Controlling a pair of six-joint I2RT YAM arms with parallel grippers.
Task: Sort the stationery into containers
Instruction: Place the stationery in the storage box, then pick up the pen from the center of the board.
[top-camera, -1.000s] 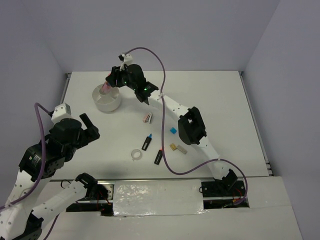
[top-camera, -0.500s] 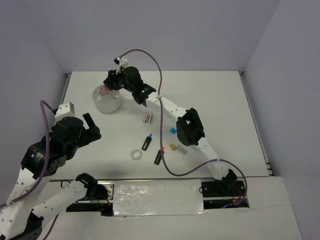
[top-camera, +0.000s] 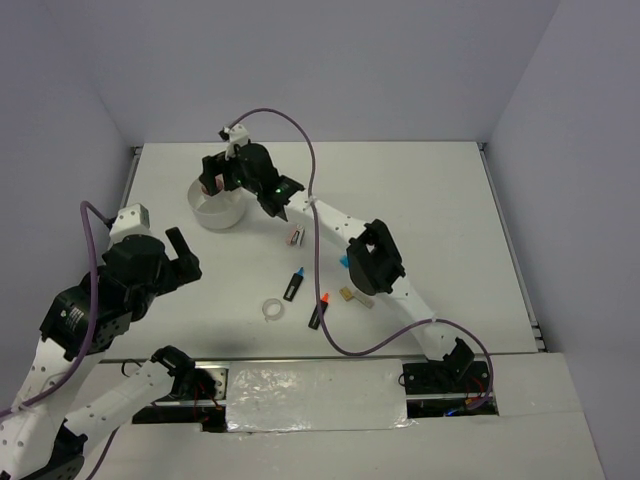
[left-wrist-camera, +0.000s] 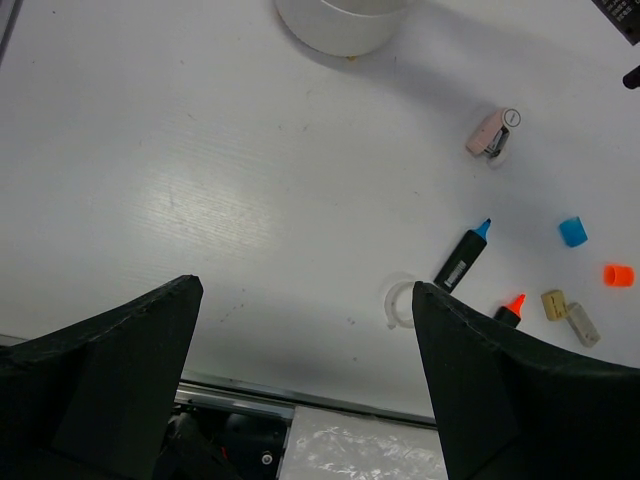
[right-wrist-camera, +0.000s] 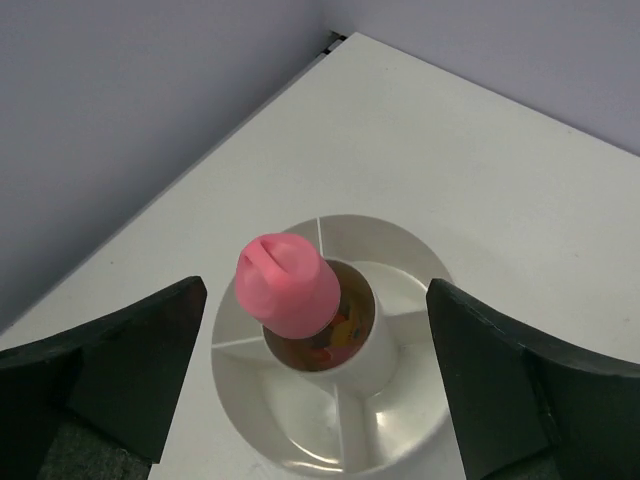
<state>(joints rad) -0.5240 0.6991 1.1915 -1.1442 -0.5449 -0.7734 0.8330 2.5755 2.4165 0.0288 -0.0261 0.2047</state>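
Stationery is mostly seen lying loose on the worktop (top-camera: 430, 200), around the middle and toward the near edge. A blue-capped marker (top-camera: 294, 285) and an orange-capped marker (top-camera: 319, 312) are laid near each other. A clear tape ring (top-camera: 272, 310) is parked just beside them on the left-edge side. A small pink-and-white piece (top-camera: 295, 236), a blue square (top-camera: 346, 260) and two tan/grey blocks (top-camera: 355, 296) are spread close by.

The divided round dish (right-wrist-camera: 385, 240) is set near the far left corner. A pink cylinder (right-wrist-camera: 288, 285) is stood tilted in its centre cup, with something orange-yellow half hidden under it.

The right tool (right-wrist-camera: 315, 288) is held over the dish, released, with neither finger touching the cylinder. The left tool (left-wrist-camera: 307, 290) is spread wide too, with nothing gripped, near the left edge.
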